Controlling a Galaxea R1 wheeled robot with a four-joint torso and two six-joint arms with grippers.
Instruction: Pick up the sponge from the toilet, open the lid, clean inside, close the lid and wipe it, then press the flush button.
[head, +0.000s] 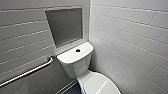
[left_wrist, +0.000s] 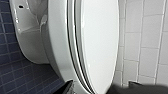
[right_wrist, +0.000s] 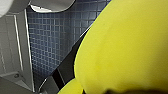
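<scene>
Tiling (head: 135, 37) wraps the corner where the toilet (head: 77, 62) stands, well beyond the reach of either gripper's fingers in the head view. Its lid (left_wrist: 100, 42) lies shut over the seat, just ahead of the left gripper (left_wrist: 100, 92). That gripper is released. The sponge (right_wrist: 125, 45) sits clamped in the right gripper (right_wrist: 95, 81), pressed against a dark finger (right_wrist: 62, 72), with blue floor tiles (right_wrist: 50, 37) well beyond it. The flush button (head: 78, 50) sits in the middle of the tank top, far from both grippers.

As a judgement, the pick-up is done, since the sponge is off the toilet and in the right grasp. The lowered lid suggests opening, cleaning inside, closing and wiping are all left, though a lid already shut again would look the same. Flushing is left either way.
</scene>
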